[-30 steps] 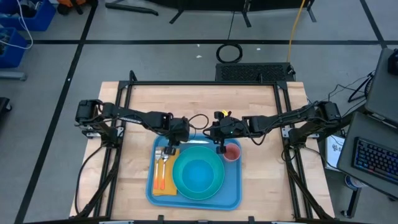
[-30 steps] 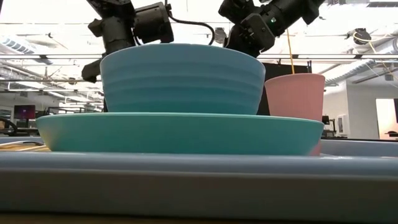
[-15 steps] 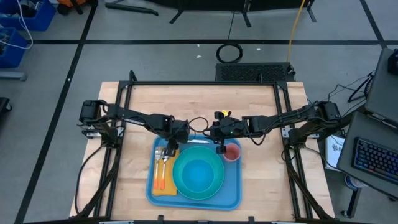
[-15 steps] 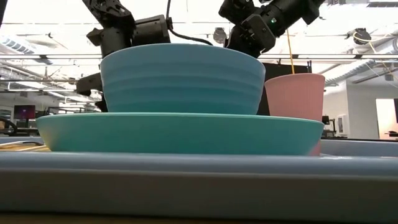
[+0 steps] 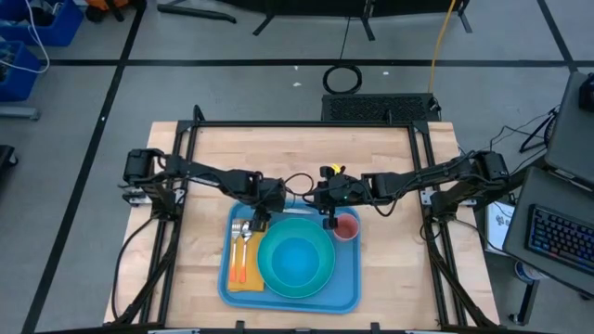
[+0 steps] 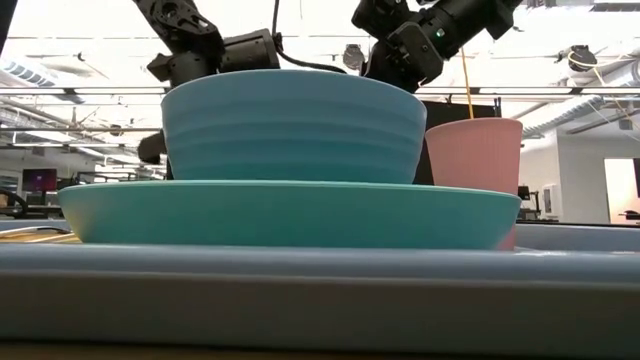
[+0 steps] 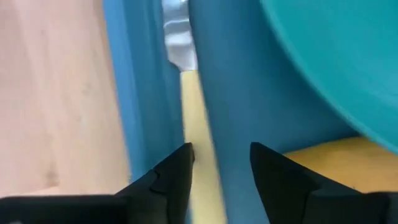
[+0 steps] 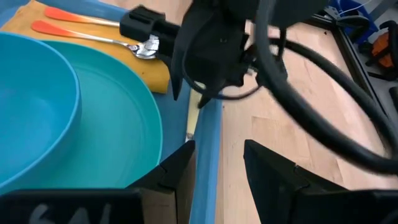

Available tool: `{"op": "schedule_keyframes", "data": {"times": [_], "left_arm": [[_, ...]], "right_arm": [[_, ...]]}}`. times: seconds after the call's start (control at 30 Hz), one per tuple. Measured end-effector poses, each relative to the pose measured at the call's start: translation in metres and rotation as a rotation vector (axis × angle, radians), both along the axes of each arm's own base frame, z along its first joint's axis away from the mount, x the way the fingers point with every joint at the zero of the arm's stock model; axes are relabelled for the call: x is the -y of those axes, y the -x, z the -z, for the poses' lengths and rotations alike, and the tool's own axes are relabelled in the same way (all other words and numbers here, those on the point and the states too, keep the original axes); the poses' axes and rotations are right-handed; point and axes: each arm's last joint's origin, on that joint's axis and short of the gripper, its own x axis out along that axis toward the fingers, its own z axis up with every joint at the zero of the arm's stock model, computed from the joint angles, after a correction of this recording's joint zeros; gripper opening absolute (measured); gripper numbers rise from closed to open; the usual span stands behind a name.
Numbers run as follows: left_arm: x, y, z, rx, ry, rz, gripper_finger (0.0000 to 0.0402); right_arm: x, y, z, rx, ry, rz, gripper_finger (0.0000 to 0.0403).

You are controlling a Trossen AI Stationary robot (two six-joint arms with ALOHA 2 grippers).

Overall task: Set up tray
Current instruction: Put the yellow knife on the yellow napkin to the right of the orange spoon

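The blue tray [image 5: 345,278] holds a turquoise plate [image 5: 264,263] with a bowl [image 5: 297,260] on it. It also holds a pink cup [image 5: 346,227] and an orange napkin [image 5: 243,278] bearing a fork and spoon [image 5: 239,243]. A yellow-handled utensil [image 7: 198,124] with a silver end [image 7: 177,37] lies on the tray floor along the far rim [image 7: 134,81]. My left gripper [image 7: 221,152] points down at the tray's far left corner [image 5: 256,223], open, its fingers on either side of the yellow handle. My right gripper [image 8: 219,149] hangs open and empty above the far rim, between plate and cup [image 5: 327,221]. My left gripper stands open astride the yellow handle [image 7: 200,168], coming from above with its fingers across it. The handle runs close by one fingertip [image 7: 181,158], and I cannot tell whether they touch. The utensil lies flat on the tray floor.
Bare wooden tabletop [image 5: 297,158] lies beyond the tray's far rim and on both sides of the tray. A black frame [image 5: 306,123] runs round the table. The two arms reach in from the left and right and nearly meet over the tray's far edge.
My left gripper has sunk toward the tray's far left corner, dropping lower behind the bowl in the low view. My right gripper has kept still. The tray and the things on it have stayed in place.
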Motion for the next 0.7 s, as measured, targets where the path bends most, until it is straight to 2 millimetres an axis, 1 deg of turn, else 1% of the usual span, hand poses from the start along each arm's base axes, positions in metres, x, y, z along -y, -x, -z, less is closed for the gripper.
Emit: {"op": "schedule_keyframes", "data": {"times": [0.17,0.37,0.43,0.53,0.7], "left_arm": [[0.0,-0.003,0.014,-0.036,0.012,0.003,0.0146],[0.0,-0.003,0.015,-0.042,0.009,0.001,0.0119],[0.0,-0.003,0.015,-0.043,0.003,0.002,0.0101],[0.0,-0.002,0.015,-0.044,-0.009,0.005,0.0061],[-0.001,-0.005,0.012,-0.046,-0.023,-0.008,0.0058]], "right_arm": [[0.0,0.0,0.0,0.0,-0.001,0.0,0.0125],[0.0,0.0,0.0,0.0,-0.001,0.0,0.0125],[0.0,0.0,0.0,0.0,-0.001,0.0,0.0125],[0.0,0.0,0.0,0.001,-0.003,0.002,0.0125],[0.0,0.0,0.0,0.001,-0.007,0.005,0.0125]]}}
